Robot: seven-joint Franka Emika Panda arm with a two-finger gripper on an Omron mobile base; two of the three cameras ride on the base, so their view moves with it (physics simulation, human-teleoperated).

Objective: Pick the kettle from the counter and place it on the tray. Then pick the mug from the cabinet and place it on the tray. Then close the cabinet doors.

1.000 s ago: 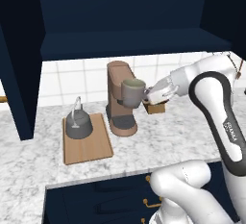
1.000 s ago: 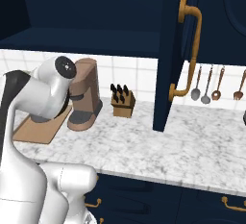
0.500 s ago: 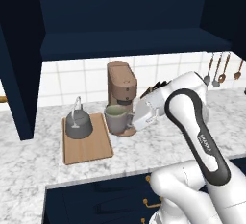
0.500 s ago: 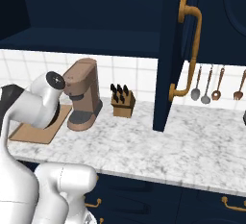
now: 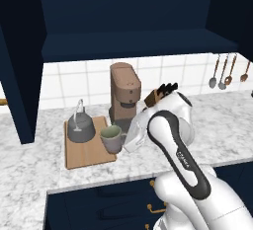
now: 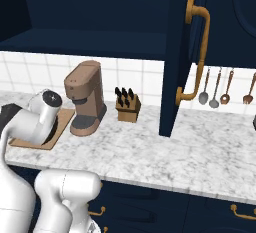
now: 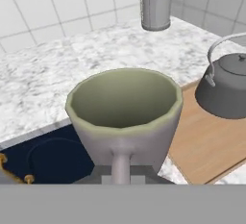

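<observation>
The grey-beige mug (image 5: 111, 138) with its pale green inside hangs upright at the right front corner of the wooden tray (image 5: 84, 156). My gripper (image 5: 123, 141) is shut on the mug's handle from the right. In the hand view the mug (image 7: 124, 112) is close and central, its handle (image 7: 121, 166) pointing toward the camera, and my fingertips show at the bottom. The dark grey kettle (image 5: 80, 128) stands on the tray's back half, also seen as the kettle (image 7: 227, 87) on the tray (image 7: 202, 143). I cannot tell whether the mug touches the tray. The cabinet (image 5: 133, 44) above stands open.
A brown coffee machine (image 5: 124, 95) stands right behind the mug, with a knife block (image 5: 158, 95) beside it. The open left door (image 5: 17, 76) and right door (image 6: 177, 57) with its brass handle (image 6: 197, 52) jut out over the marble counter (image 6: 150, 152). Utensils (image 5: 222, 73) hang at right.
The arm has carried the mug down and to the left, from in front of the coffee machine to the tray's right front corner. The kettle has not moved.
</observation>
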